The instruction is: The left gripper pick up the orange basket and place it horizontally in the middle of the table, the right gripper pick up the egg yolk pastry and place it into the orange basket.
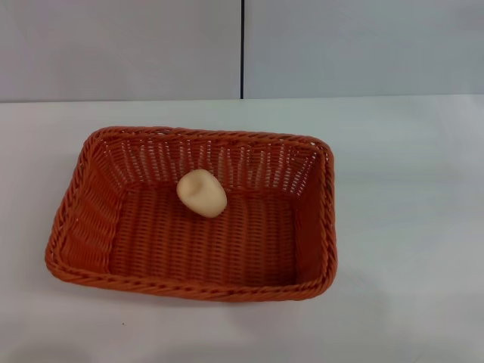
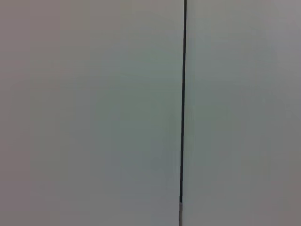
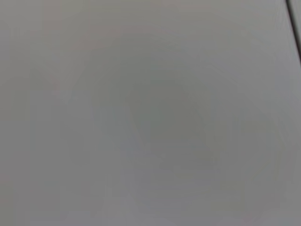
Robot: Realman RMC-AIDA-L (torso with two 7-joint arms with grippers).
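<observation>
The orange basket [image 1: 91, 189] lies flat on the white table [image 1: 408, 197], its long side running left to right, a little left of the table's middle in the head view. Inside it, on the woven floor close to the far wall, rests the egg yolk pastry [image 1: 202, 193], showing its pale cream side. Neither gripper nor arm appears in the head view. Both wrist views show only a plain grey wall, so the left gripper and the right gripper are out of view.
A grey wall with a thin dark vertical seam [image 1: 243, 49] stands behind the table's far edge; the same seam [image 2: 183, 103] crosses the left wrist view. Bare tabletop surrounds the basket on all sides.
</observation>
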